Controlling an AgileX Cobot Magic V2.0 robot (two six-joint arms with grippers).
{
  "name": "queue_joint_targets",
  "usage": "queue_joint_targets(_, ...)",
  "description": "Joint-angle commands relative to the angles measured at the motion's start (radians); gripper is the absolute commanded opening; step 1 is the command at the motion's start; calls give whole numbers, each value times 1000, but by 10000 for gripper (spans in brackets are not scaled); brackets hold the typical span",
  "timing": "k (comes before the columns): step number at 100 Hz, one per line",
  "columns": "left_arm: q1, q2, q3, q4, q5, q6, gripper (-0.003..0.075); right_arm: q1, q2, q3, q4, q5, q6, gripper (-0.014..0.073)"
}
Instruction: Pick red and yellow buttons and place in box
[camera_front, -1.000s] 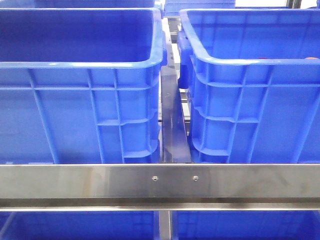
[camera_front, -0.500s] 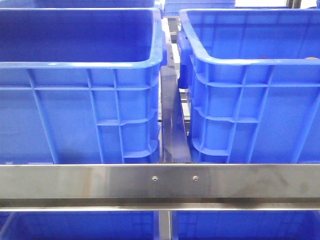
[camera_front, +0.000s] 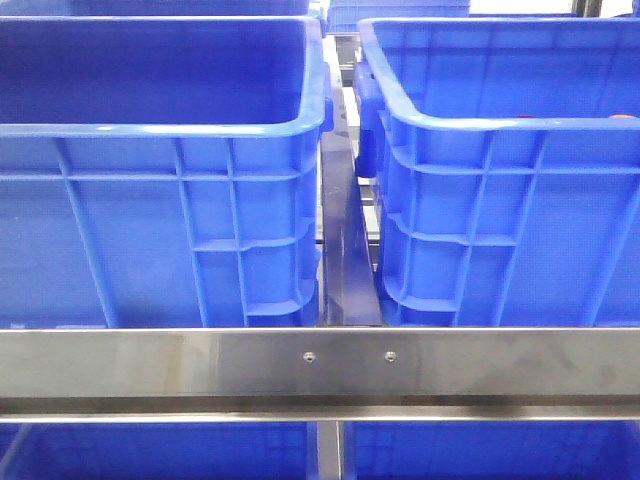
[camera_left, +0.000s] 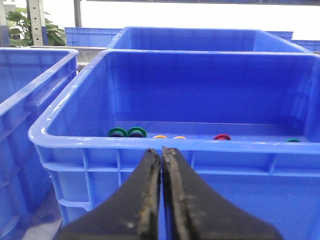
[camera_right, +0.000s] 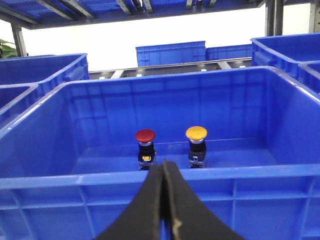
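Two blue bins fill the front view, left bin (camera_front: 160, 170) and right bin (camera_front: 510, 180), with a steel rail (camera_front: 320, 365) across the foreground. No arm shows there. Right wrist view: another bin (camera_right: 165, 175) holds the red button (camera_right: 145, 142) and yellow button (camera_right: 196, 142), upright, side by side but apart. Right gripper (camera_right: 163, 172) hangs outside the near wall, jaws together, empty. Left gripper (camera_left: 161, 157) likewise pressed together before a bin of coloured discs (camera_left: 127, 132). Judgement: buttons look rigid, light, smooth-domed; grip the body beneath the cap, not the cap.
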Motion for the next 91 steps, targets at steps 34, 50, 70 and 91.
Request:
queue_joint_targets(34,2,-34,43,-9,-85,0,-19,2,-25,10,-3,-124,3,-68)
queue_joint_targets(50,2,-34,43,-9,-85,0,-19,2,-25,10,-3,-124,3,-68)
queue_joint_targets(70,2,-34,43,-9,-85,0,-19,2,-25,10,-3,-123,3,-68)
queue_joint_targets(91,2,-34,43,-9,-85,0,-19,2,-25,10,-3,-123,3,-68)
